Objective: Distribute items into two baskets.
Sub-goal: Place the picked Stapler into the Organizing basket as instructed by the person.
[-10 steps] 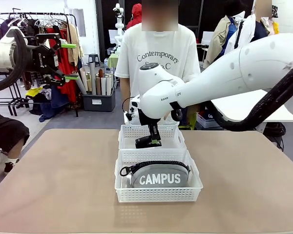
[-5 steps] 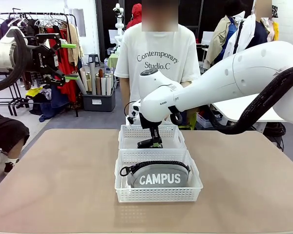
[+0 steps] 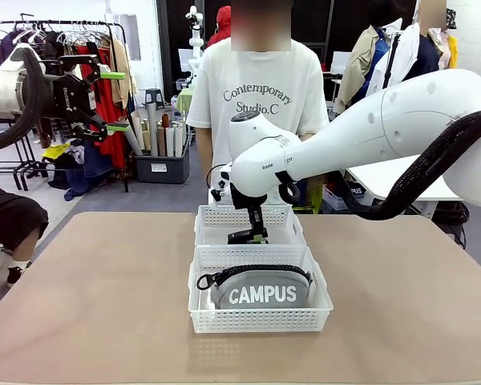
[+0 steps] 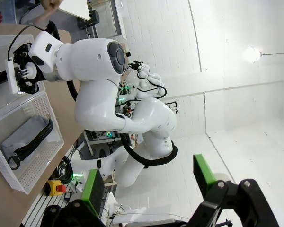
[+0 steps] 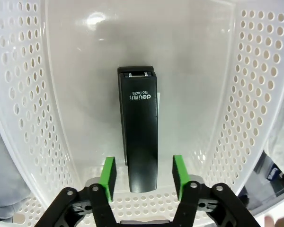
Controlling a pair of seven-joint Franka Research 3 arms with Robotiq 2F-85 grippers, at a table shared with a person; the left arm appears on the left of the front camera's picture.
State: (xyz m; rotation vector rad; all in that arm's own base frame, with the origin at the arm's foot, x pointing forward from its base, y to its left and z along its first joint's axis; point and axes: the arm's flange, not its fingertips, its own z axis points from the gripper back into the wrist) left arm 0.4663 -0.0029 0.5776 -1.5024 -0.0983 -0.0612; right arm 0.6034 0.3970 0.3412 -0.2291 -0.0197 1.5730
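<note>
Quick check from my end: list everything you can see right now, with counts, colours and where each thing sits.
Baskets: two, white lattice, mid-table, one behind the other: near basket, far basket.
Pouch: one, grey, white CAMPUS lettering, black zipper, in the near basket.
Stapler: one, black, lying flat on the far basket's clear bottom.
Table: one, tan.
Person: one, white T-shirt, standing at the far side.
Left claw: black, green pads, open, raised high at the left.
Right claw: open, pads on either side of the stapler's end, apart from it.
</note>
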